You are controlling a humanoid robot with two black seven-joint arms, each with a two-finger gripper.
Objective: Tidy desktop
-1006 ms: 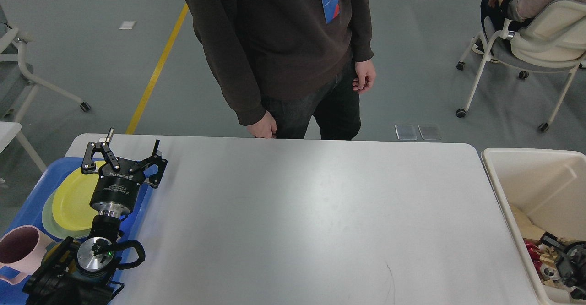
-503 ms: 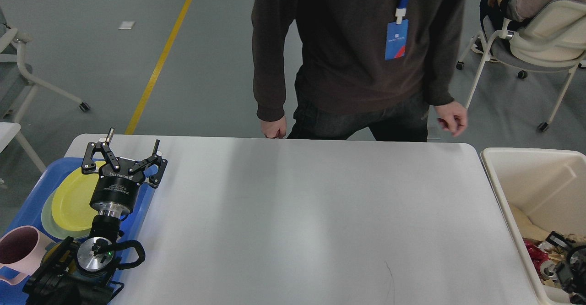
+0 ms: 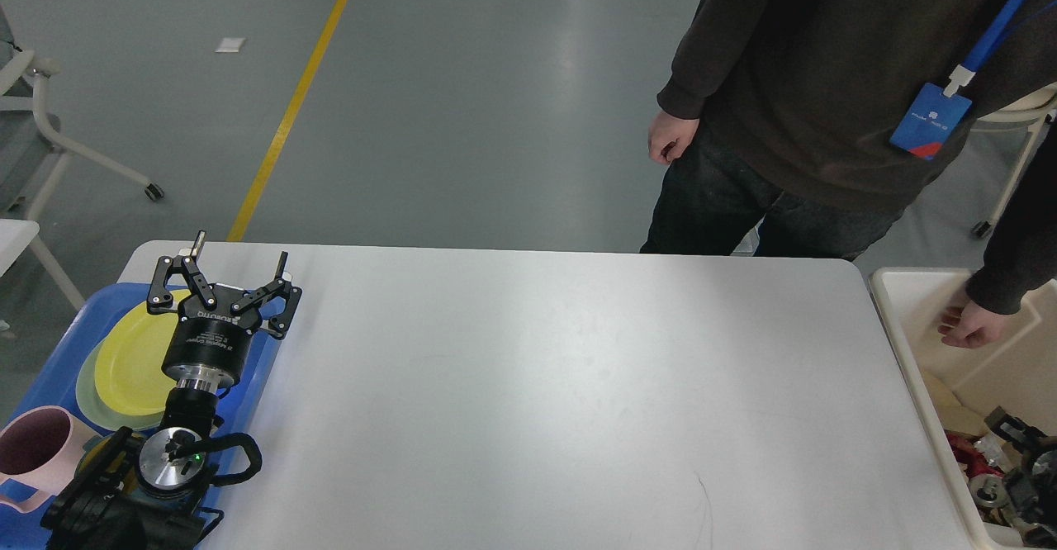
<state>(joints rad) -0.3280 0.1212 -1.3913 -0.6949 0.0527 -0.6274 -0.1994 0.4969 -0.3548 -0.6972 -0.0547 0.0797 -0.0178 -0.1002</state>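
Observation:
The white desktop (image 3: 561,385) fills the middle of the head view, and its surface is bare. My left gripper (image 3: 240,250) hangs over the desktop's far left edge, above the rim of a blue tray (image 3: 49,352). Its two fingers are spread wide with nothing between them. At the lower right my right gripper (image 3: 1020,459) shows only as a dark shape low inside a cream-white bin (image 3: 904,343), among scraps. Its fingers cannot be told apart.
The blue tray holds a yellow plate (image 3: 132,360) on a pale green plate, and a pink mug (image 3: 37,451). A person in dark clothes (image 3: 826,104) stands at the far right corner, one hand (image 3: 966,327) reaching into the bin. Wheeled chairs stand on the floor beyond.
The person walked from the middle of the far edge to the right and put a hand into the bin. My left arm has not moved. The dark right gripper shifted slightly in the bin.

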